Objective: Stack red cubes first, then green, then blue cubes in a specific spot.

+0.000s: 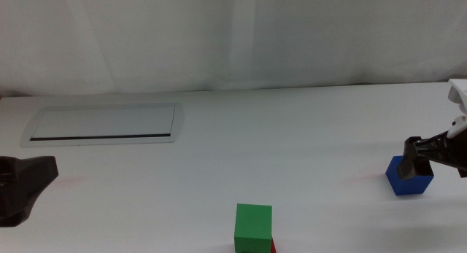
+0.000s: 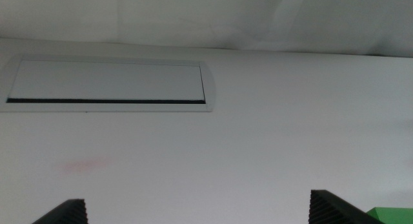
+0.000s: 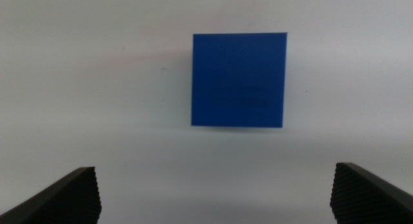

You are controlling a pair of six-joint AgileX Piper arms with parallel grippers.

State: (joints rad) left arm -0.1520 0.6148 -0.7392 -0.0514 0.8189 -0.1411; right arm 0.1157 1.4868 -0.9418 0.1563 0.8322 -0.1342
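Closest, a smooth green cube (image 1: 253, 225) sits on a red cube (image 1: 273, 246). Farther right, the right gripper (image 1: 417, 157) hangs over the square blue cube (image 1: 408, 180), jaws spread wide. The left gripper (image 1: 25, 181) waits at left, spread too. Farthest lies a flat grey-framed panel (image 1: 106, 124).

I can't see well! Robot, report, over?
Right gripper open over blue cube. Left gripper open, waiting at table's left edge. Green cube on red. Nothing in the way.

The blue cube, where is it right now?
The blue cube sits on the white table at the right side of the middle view, just under the open right gripper, far right of the green cube.
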